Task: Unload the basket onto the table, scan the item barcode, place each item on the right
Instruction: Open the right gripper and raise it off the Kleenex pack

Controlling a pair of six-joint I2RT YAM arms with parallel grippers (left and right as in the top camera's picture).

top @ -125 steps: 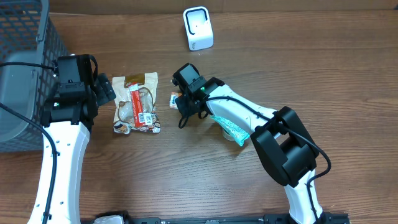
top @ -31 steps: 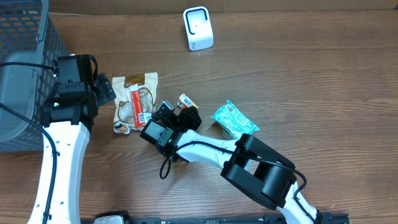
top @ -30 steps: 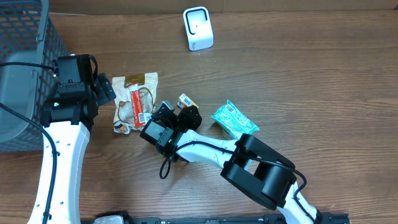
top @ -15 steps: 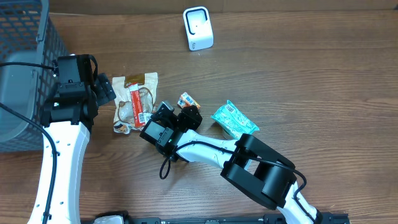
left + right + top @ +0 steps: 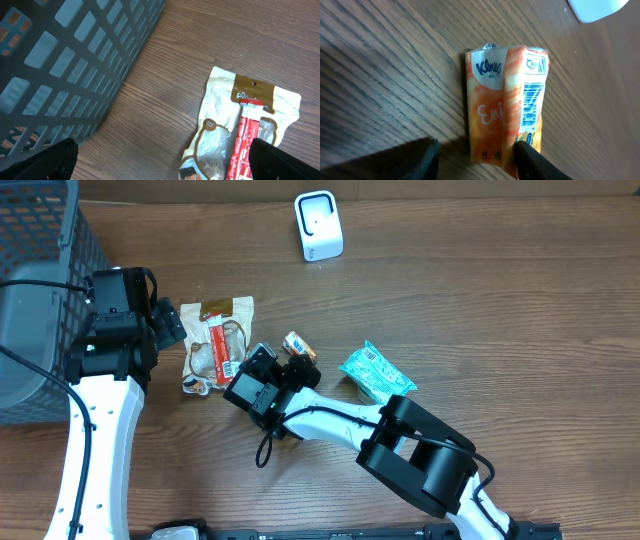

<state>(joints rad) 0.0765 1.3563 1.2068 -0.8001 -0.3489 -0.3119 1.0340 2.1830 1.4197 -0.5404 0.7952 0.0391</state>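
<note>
The item, a small orange tissue pack (image 5: 298, 345) with its barcode label up, lies flat on the wooden table. In the right wrist view the tissue pack (image 5: 502, 110) shows its barcode along the right side. My right gripper (image 5: 291, 366) is open around the pack's near end (image 5: 476, 151). One finger (image 5: 535, 162) touches the pack's lower right edge, and the other stands clear to the left. The white scanner (image 5: 318, 225) stands at the back and shows at the wrist view's top right corner (image 5: 595, 7). My left gripper (image 5: 170, 325) hangs open (image 5: 160, 162) beside a snack bag.
A clear snack bag (image 5: 220, 345) with a red stick lies left of the pack (image 5: 240, 130). A teal packet (image 5: 375, 375) lies to the right. A dark mesh basket (image 5: 40, 280) fills the left edge (image 5: 75, 60).
My right gripper's jaws have widened, and the tissue pack has shifted slightly left and settled on the table. The left arm has not moved.
</note>
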